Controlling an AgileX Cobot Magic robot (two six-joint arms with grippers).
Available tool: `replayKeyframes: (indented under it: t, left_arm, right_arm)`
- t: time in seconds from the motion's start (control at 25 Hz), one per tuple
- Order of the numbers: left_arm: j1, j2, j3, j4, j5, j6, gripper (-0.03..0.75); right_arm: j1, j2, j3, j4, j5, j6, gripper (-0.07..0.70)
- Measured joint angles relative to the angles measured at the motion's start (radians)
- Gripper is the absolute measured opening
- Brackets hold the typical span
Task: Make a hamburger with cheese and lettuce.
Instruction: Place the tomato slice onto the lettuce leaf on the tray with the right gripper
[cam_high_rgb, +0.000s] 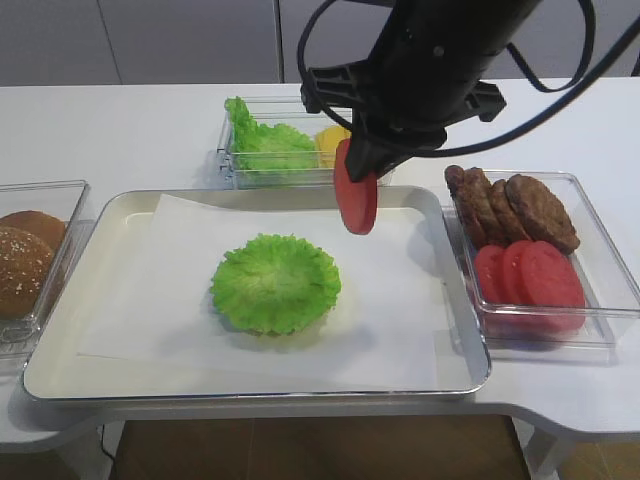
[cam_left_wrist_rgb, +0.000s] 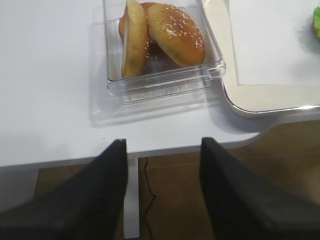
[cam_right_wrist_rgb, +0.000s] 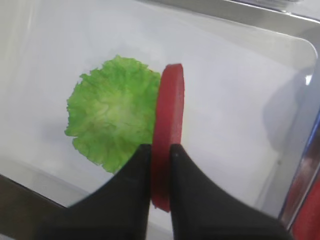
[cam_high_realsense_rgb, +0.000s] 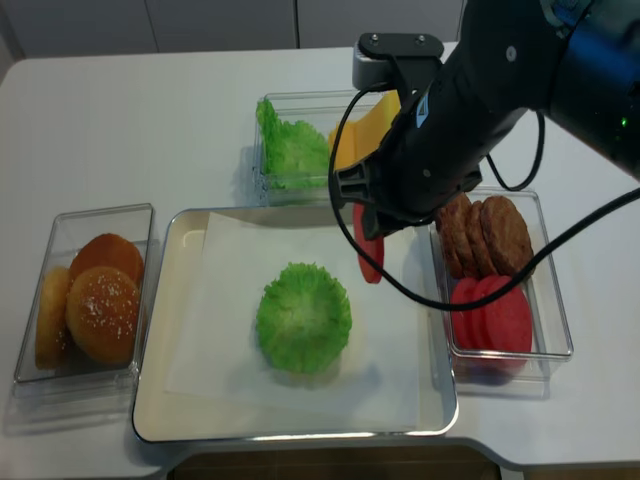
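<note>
The hamburger (cam_high_rgb: 275, 283) (cam_high_realsense_rgb: 303, 317) is a low stack on the paper-lined tray (cam_high_rgb: 60, 372), with a frilly green lettuce (cam_right_wrist_rgb: 112, 112) leaf on top. My right gripper (cam_right_wrist_rgb: 160, 150) (cam_high_rgb: 358, 165) (cam_high_realsense_rgb: 372, 215) is shut on a red tomato slice (cam_right_wrist_rgb: 167, 125) (cam_high_rgb: 356, 202) (cam_high_realsense_rgb: 368, 248). The slice hangs on edge above the tray, just right of and behind the stack. Yellow cheese (cam_high_rgb: 330, 140) (cam_high_realsense_rgb: 365, 135) lies in the clear box at the back. My left gripper (cam_left_wrist_rgb: 162, 145) stands open and empty over the table's front edge, near the bun box.
A clear box of seeded buns (cam_high_rgb: 28, 262) (cam_left_wrist_rgb: 167, 35) (cam_high_realsense_rgb: 92, 292) stands left of the tray. Spare lettuce leaves (cam_high_rgb: 265, 142) share the back box with the cheese. A box at the right holds brown patties (cam_high_rgb: 520, 205) and tomato slices (cam_high_rgb: 530, 275).
</note>
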Motion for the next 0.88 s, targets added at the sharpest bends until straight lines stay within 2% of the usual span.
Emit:
replayKeyframes:
  t: [0.2,0.44,0.68,0.88]
  left_arm:
    - [0.0,0.0,0.0,0.0,0.0,0.0,0.353]
    - [0.0,0.0,0.0,0.0,0.0,0.0,0.353]
    - [0.0,0.0,0.0,0.0,0.0,0.0,0.353]
    - [0.0,0.0,0.0,0.0,0.0,0.0,0.353]
  right_arm:
    - [0.003,0.039,-0.017,0.025,-0.012,-0.052,0.092]
    - [0.046,0.121,-0.119,-0.004,-0.006,-0.064,0.092]
    - [0.079,0.167,-0.145,-0.074,0.064,-0.05,0.092]
    - [0.079,0.169,-0.154,-0.101,0.09,-0.05,0.092]
